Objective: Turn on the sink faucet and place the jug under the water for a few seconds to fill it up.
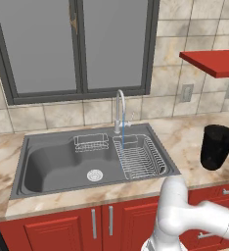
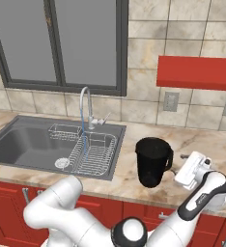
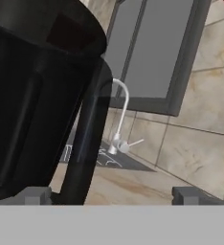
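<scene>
The water point(image 1: 122, 133) is observed running as a thin blue stream from the sink faucet point(image 1: 119, 109) down onto the wire rack point(image 1: 139, 156) in the right part of the sink point(image 1: 53, 166); the first step is therefore judged complete. The step in hand is judged to be the grasp of the jug point(image 2: 152, 161), which stands on the marble surface point(image 2: 134, 185) to the right of the sink, well apart from the stream.

The hand point(image 3: 111, 195) is seen in the right base view just beside the jug, on the side of its loop handle point(image 3: 87, 139). In the hand view the fingers point(image 3: 35, 195) are spread wide. The handle rises between them, close against the left tip; nothing is gripped. Whether the left tip touches the handle cannot be told.

The next move is judged to call for closure on the handle. The jug would then be lifted and carried left, over the sink's rim, with its open top set under the stream. A loose grip on the handle may let the jug swing.
</scene>
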Tool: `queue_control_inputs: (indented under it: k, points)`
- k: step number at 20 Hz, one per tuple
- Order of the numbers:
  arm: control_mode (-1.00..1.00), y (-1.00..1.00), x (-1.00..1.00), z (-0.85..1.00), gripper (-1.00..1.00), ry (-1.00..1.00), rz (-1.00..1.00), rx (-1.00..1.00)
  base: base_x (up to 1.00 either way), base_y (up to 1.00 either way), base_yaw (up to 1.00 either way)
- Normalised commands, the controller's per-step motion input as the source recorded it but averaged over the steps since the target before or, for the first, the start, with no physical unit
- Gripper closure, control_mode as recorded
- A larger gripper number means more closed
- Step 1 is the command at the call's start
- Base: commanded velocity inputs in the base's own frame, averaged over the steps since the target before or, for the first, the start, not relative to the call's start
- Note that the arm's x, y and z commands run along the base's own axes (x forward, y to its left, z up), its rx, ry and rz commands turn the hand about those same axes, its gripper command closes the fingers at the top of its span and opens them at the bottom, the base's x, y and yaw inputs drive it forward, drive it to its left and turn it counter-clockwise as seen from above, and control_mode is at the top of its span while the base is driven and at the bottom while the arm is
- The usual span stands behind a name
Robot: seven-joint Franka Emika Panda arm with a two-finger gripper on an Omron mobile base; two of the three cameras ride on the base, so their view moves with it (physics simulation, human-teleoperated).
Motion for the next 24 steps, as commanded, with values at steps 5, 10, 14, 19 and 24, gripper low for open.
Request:
queue_control_inputs:
  k: [5, 10, 14, 19, 24]
  points:
    - [-1.00, 0.51, 0.05, 0.02, -1.00, 0.09, 0.00, 0.00, 0.00, 0.00, 0.00]
    - [-1.00, 0.29, 0.04, 0.09, -1.00, 0.06, 0.00, 0.00, 0.00, 0.00, 0.00]
    - [-1.00, 0.24, 0.00, 0.07, -1.00, 0.00, 0.00, 0.00, 0.00, 0.00, 0.00]
    - [-1.00, 0.29, -0.03, 0.06, -1.00, 0.00, 0.00, 0.00, 0.00, 0.00, 0.00]
    - [-1.00, 0.27, -0.16, 0.04, -1.00, 0.00, 0.00, 0.00, 0.00, 0.00, 0.00]
